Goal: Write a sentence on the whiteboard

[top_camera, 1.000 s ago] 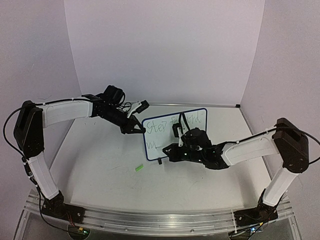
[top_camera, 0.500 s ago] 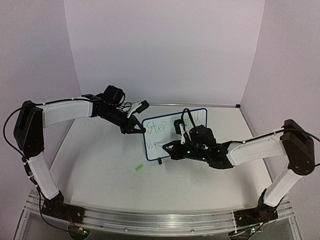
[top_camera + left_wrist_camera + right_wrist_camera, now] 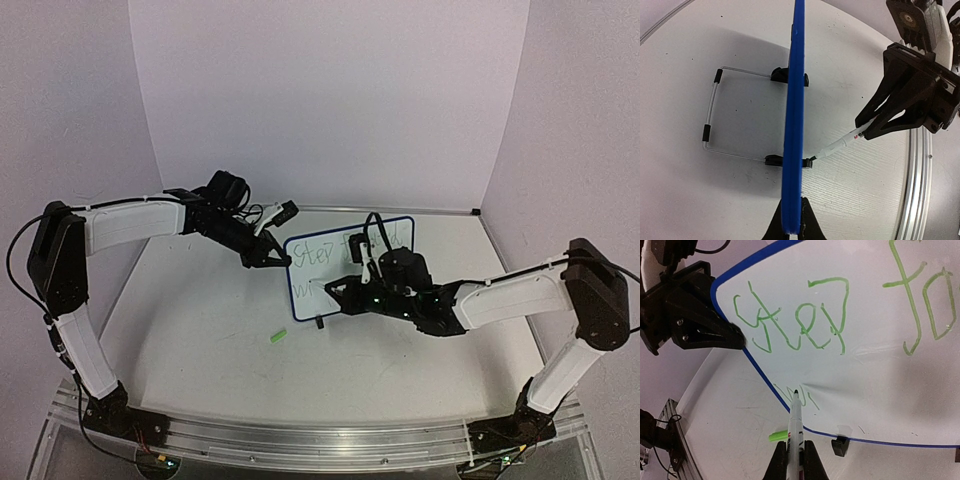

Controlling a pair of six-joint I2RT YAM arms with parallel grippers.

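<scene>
The whiteboard [image 3: 322, 279], white with a dark blue frame, stands upright on black clip feet at the table's middle. My left gripper [image 3: 282, 261] is shut on its left edge; the left wrist view shows the blue frame [image 3: 794, 125] edge-on between the fingers [image 3: 810, 224]. The sentence [image 3: 790, 322] reads "Step" in green, then the start of another word, with short strokes on a second line. My right gripper [image 3: 796, 454] is shut on a white marker [image 3: 796, 422]. The marker's tip rests at those lower strokes, near the board's bottom left corner.
A green marker cap [image 3: 277, 337] lies on the table in front of the board's left corner. The wire stand [image 3: 710, 115] reaches out behind the board. Purple walls close the table at the back and sides. A metal rail runs along the near edge.
My right gripper has shifted a little up and toward the board with the marker, and its elbow has shifted outward. The left arm and the board have stayed still.
</scene>
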